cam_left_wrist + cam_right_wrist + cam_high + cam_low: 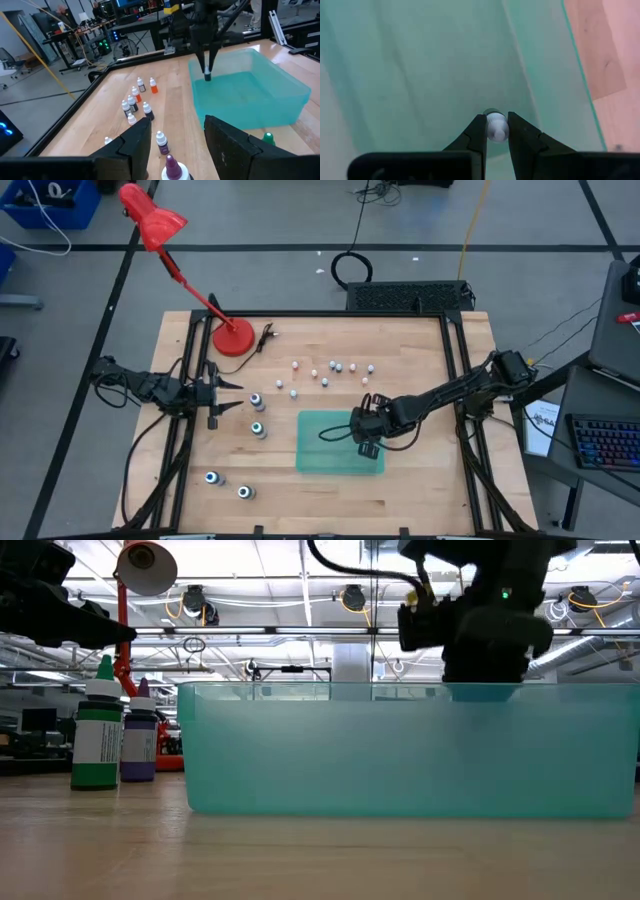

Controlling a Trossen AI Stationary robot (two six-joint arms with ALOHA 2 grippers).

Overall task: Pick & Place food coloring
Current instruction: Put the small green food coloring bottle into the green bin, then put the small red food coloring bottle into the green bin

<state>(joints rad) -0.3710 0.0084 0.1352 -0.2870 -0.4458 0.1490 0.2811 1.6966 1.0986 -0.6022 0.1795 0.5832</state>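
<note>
We see the right gripper (pixel 494 131) positioned over the teal bin (pixel 318 452), which sits on the wooden table (pixel 420 490) right of centre; its fingers (pixel 475 132) are clamped on one small whitish food coloring bottle (pixel 496 126), held above the bin floor. In the left wrist view the same gripper hangs point-down inside the bin's far side with the bottle at its tip (pixel 207 76). The left gripper (pixel 228 395) waits at the left edge of the table, fingers parted and holding nothing. Just right of it stand two larger bottles, one purple-topped (pixel 256 400) and one teal-topped (pixel 259 429), the latter nearer to us. Two further larger bottles (pixel 212 477) stand near the front left corner, side by side and apart from one another. A scatter of tiny bottles (pixel 326 374) stands on the far half of the table, beyond the bin; one among them is orange (pixel 154 87). A red desk lamp (pixel 233 338) has its base on the far left corner of the table. In the low view the green bottle (pixel 97 735) and the purple bottle (pixel 139 740) stand upright, left of the bin.
</note>
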